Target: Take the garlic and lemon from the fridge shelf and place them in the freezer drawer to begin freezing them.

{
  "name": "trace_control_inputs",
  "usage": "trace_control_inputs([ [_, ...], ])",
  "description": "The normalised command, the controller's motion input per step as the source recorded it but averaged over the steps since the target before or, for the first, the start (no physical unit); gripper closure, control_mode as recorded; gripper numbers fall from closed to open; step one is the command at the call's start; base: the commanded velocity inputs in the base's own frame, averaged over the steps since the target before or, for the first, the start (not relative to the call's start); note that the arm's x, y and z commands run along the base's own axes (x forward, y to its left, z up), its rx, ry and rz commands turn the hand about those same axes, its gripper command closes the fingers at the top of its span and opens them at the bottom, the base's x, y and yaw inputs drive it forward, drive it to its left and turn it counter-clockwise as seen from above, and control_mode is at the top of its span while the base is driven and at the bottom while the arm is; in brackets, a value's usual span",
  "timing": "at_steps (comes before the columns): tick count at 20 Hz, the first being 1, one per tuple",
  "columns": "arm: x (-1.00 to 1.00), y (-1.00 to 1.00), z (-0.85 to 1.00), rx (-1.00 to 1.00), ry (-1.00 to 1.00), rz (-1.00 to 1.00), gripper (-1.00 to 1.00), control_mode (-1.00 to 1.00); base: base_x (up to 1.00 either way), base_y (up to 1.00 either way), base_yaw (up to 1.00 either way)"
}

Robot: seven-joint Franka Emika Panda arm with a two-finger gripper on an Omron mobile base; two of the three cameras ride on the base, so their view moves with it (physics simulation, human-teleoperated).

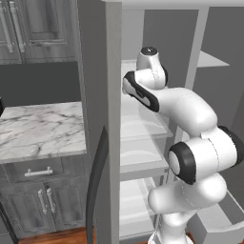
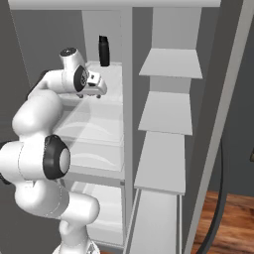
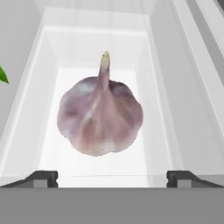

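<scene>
Reaching into the open fridge, the arm [image 1: 183, 107] in the left base view bends toward the upper fridge shelf [image 1: 138, 102]. From the right base view, the gripper [image 2: 94, 94] hovers low over that shelf, near a dark bottle [image 2: 104, 50]. Through the hand view, the garlic [image 3: 100, 116] sits centred between wide-spread fingertips [image 3: 41, 177], nothing grasped, presumably lined up for pickup.
</scene>
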Motion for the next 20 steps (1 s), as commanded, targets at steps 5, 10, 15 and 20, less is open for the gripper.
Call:
trace_control_inputs([
  [5,0.27,0.0,-0.04,0.0,-0.01,0.0,-1.0,-1.0,0.0,0.0,0.0],
  [10,0.24,0.0,-0.07,0.0,0.0,0.01,-1.0,-1.0,0.0,0.0,0.0],
  [15,0.46,0.05,-0.06,0.0,0.0,0.0,-1.0,-1.0,0.0,0.0,0.0],
  [20,0.21,0.01,-0.23,0.0,0.0,0.01,-1.0,-1.0,0.0,0.0,0.0],
])
